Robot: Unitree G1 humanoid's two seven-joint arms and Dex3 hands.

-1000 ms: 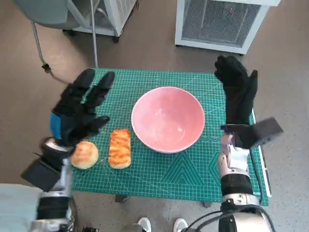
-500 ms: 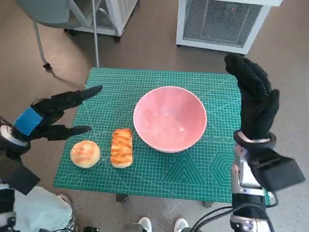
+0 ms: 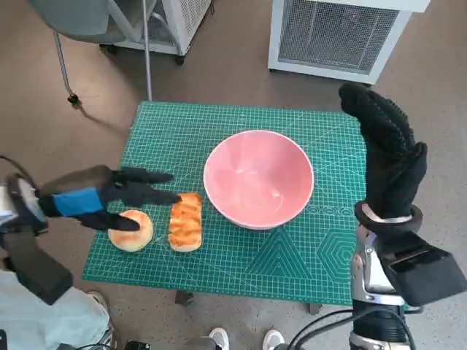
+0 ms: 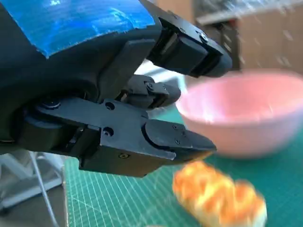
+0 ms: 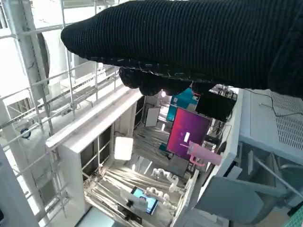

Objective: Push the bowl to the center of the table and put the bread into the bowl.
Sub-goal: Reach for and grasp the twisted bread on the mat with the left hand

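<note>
A: Reaching for the bread now, with the left hand (image 3: pixel 98 200) released, fingers spread, low over the round bun (image 3: pixel 130 230) and tips just beside the long loaf (image 3: pixel 185 222). Holding nothing yet.

B: And the bowl (image 3: pixel 258 179)?

A: Sitting about mid-tabletop (image 3: pixel 292 270) already, so judged pushed far enough; bread step in hand. Both breads lying on the green mat by the left edge, loaf just beside the bowl's rim, none inside.

B: Next move?

A: Probably lowering and closing round one piece without crushing it, then lifting over the rim and dropping in. Seen in the left wrist view: fingers (image 4: pixel 170 137) apart just above the loaf (image 4: pixel 220 198), bowl (image 4: pixel 246 111) close behind.

B: Right hand?

A: Raised at the right edge, right hand (image 3: pixel 387 157) loose, grasping nothing, clear of the bowl.

B: Changed from a second back?

A: Left hand swung out past the left edge, then turned back in and down toward the bread. Right hand lifted higher. Bowl and breads unmoved; small shift likely only from the camera.
</note>
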